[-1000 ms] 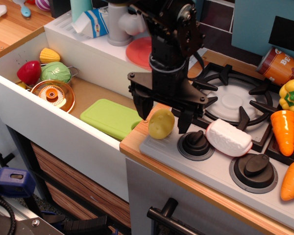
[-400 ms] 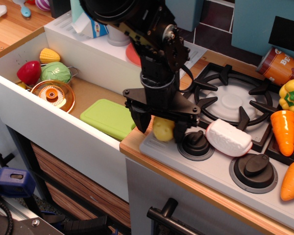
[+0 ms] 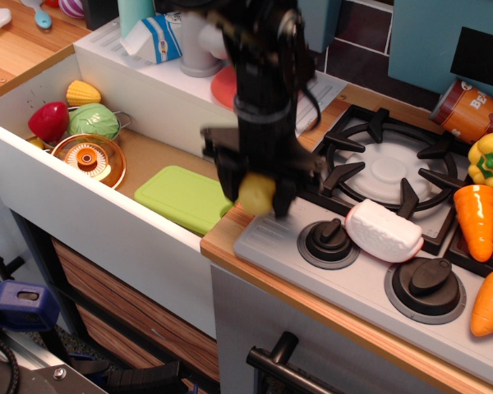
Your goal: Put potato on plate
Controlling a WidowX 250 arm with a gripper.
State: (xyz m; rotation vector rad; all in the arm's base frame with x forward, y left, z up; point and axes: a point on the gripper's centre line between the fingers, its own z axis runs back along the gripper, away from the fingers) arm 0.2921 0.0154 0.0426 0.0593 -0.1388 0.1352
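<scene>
My gripper [image 3: 257, 195] is shut on the pale-yellow potato [image 3: 256, 194] and holds it lifted just above the counter's left edge, beside the stove front. The image of the arm is blurred by motion. The red-orange plate [image 3: 228, 86] lies on the white ledge behind the arm, next to the grey faucet base; the arm hides most of it.
A green cutting board [image 3: 186, 197] lies in the sink under the gripper's left side. An orange-clear pot lid [image 3: 89, 158], a red pepper, a green vegetable and corn sit in the sink's far corner. A white-pink piece [image 3: 384, 232], stove knobs [image 3: 328, 239], carrots [image 3: 476, 220], a yellow pepper and a can are to the right.
The gripper came down around the potato on the stove front, closed on it, and has lifted it up and slightly left.
</scene>
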